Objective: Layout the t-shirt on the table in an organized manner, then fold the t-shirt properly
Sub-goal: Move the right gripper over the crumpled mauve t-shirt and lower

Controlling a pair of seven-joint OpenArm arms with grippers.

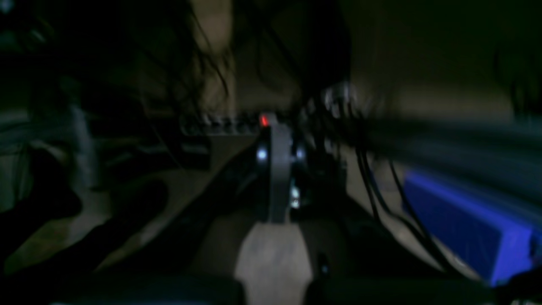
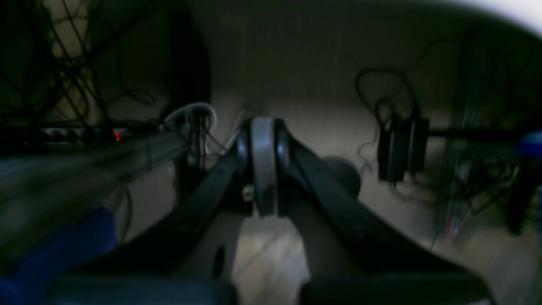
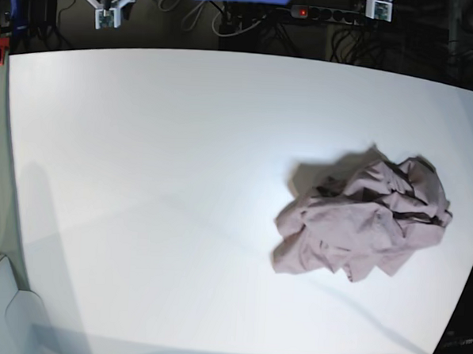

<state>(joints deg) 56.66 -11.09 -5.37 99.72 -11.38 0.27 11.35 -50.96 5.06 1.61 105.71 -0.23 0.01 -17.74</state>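
On the table (image 3: 143, 140), toward its right edge in the base view, the t-shirt (image 3: 365, 219) lies crumpled (nothing spread or folded yet). Left gripper (image 1: 277, 169) and right gripper (image 2: 263, 169) are both closed, empty, away from the tabletop.

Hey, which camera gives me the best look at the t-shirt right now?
The base view. There the t-shirt lies crumpled in a heap on the white table, toward the view's right side, fully visible. The left wrist and right wrist views show none of it, only dim, blurry floor and cables beyond each arm's shut jaws.
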